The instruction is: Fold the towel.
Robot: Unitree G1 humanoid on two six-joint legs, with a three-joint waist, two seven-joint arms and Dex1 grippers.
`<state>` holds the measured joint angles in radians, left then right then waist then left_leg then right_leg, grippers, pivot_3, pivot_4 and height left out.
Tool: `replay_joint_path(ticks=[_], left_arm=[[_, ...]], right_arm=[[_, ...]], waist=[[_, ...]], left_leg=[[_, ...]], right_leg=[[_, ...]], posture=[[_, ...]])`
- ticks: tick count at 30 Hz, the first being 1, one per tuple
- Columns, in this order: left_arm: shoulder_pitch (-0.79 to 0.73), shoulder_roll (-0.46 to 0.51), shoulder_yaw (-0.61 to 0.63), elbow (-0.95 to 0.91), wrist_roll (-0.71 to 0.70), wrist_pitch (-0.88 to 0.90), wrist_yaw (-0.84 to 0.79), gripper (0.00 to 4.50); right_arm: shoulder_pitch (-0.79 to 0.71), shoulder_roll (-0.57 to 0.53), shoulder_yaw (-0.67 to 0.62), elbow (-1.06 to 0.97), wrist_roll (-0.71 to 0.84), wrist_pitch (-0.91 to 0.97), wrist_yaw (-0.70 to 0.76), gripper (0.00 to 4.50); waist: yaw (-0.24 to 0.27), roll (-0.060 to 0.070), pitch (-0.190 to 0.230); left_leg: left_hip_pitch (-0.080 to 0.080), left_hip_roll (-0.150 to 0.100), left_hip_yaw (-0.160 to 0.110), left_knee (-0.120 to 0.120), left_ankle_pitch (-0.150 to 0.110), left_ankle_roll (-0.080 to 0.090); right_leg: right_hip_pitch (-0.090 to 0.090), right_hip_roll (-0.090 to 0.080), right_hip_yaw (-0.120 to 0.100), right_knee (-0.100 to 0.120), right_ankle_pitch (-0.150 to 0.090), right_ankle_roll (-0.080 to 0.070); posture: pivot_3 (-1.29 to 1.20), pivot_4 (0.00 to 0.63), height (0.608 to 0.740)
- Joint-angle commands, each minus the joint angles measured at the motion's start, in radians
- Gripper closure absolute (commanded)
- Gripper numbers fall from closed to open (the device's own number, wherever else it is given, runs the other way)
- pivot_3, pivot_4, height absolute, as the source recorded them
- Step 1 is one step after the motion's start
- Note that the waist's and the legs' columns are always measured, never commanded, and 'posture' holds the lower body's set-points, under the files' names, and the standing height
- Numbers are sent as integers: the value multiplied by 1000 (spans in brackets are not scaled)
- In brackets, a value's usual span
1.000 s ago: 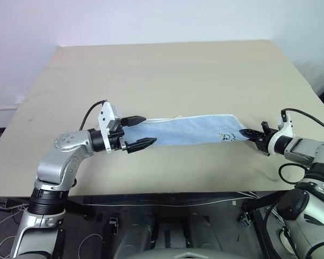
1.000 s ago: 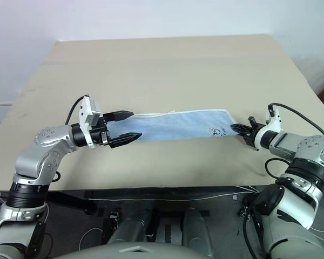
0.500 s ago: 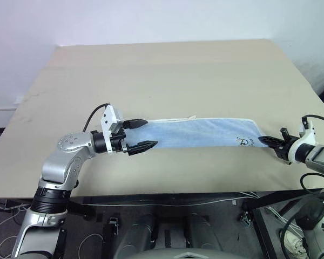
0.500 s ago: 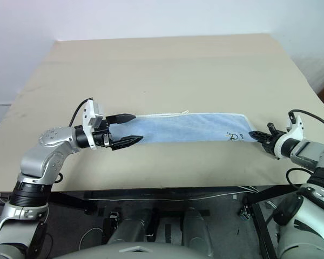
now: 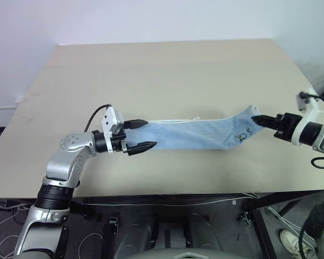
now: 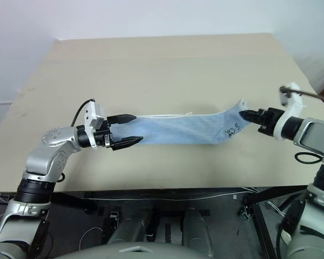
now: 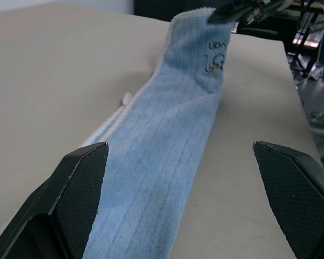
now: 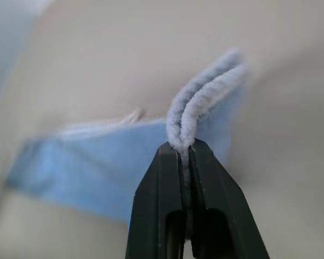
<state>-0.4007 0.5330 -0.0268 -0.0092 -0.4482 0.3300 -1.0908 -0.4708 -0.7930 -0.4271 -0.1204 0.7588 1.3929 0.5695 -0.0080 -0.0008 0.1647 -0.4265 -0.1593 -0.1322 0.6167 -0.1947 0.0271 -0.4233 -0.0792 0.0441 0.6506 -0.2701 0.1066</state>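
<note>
Already halved lengthwise, light blue terry towel point(image 5: 197, 132): right gripper point(image 5: 257, 121) pinches right end, lifted; left gripper point(image 5: 142, 134) spread; crosswise fold left.

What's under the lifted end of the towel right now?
Bare table shows beneath the raised end of the towel, which the right gripper pinches clear of the surface. The towel's flat stretch toward the open left gripper hides the tabletop below it.

Head eyes look down over the table point(image 5: 167, 70); wrist cameras close along fingers point(image 8: 205, 205)
</note>
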Motion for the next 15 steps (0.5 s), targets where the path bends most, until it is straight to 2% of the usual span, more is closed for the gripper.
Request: replay_joint_path(ticks=[1,9,15], left_arm=[[1,1,0,-16,4,-29,-6,0],[22,8,5,-34,12,-33,6,0],[42,13,6,-51,23,-38,17,0]], right_arm=[[-12,6,75,-117,30,-46,37,4472],[-93,114,228,-147,26,-58,21,4472],[-125,196,308,-43,-22,-62,-24,4472]], waist=[[-2,0,0],[-1,0,0],[0,0,0]], left_leg=[[0,0,0,0,0,0],[0,0,0,-2,0,0],[0,0,0,-2,0,0]], right_leg=[[0,0,0,0,0,0],[-1,0,0,-1,0,0],[-1,0,0,-1,0,0]], posture=[[0,150,740],[0,150,740],[0,150,740]])
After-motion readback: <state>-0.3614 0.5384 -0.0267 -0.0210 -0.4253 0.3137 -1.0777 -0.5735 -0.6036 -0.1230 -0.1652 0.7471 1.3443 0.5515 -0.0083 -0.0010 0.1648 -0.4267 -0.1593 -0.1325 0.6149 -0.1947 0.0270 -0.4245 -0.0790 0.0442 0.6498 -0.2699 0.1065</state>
